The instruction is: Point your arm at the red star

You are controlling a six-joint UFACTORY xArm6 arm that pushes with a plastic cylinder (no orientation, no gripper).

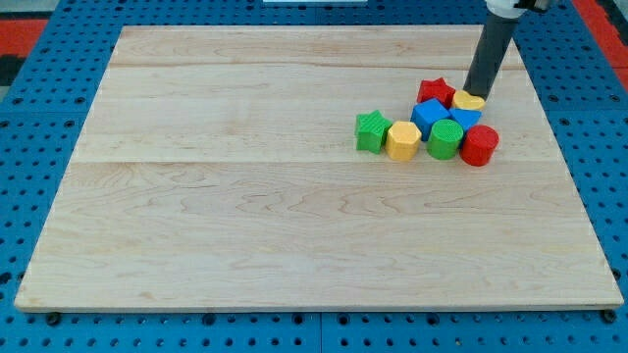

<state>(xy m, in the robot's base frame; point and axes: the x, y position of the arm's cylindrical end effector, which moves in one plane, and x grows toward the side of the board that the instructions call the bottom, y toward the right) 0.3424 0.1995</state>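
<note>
From the one camera view, the bench (294,196) is a pale wooden board on a blue pegboard surround (39,59). The red star (435,93) lies toward the view's upper right, at the top of a tight cluster; its outline is compact, with no clear long axis, and one point faces the view's top. My tip (476,95) sits just to its right, at a small yellow block (469,100) whose shape I cannot tell. The end effector is a bare rod, so it has nothing to clench or release. Below lie a blue block (429,112), another blue block (464,118), a green star (372,130), a yellow hexagon (402,140), a green cylinder (444,139) and a red cylinder (479,145).
</note>
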